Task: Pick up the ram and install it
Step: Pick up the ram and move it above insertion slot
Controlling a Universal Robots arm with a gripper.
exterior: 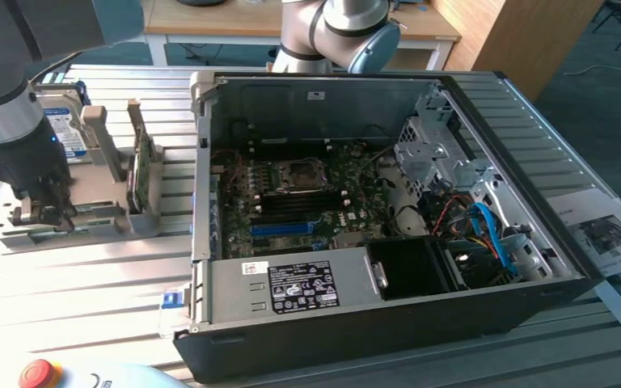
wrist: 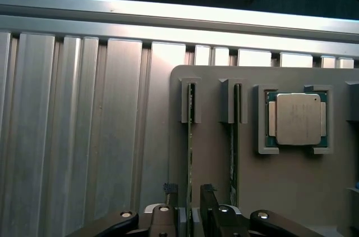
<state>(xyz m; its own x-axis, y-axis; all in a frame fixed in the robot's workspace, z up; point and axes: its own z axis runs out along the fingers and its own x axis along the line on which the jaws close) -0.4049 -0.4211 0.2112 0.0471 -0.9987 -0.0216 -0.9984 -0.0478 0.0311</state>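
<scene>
Pincer (wrist: 189, 195) open, straddling ram (wrist: 190, 147) w/ fingers either side; ram standing in gray holder (wrist: 291, 192) on desk (wrist: 84, 136), exterior view's left.

Silver-grey arm (exterior: 332, 20) with a pale blue joint cap (exterior: 377, 48), the black claw (wrist: 188, 192) fitted with what look like silver screws (wrist: 163, 209).

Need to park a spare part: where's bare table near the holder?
Bare table between the holder and the red button, at the exterior view's left. Crowded: the claw straddles the ram in the holder; papers flank the case at that view's right.
</scene>
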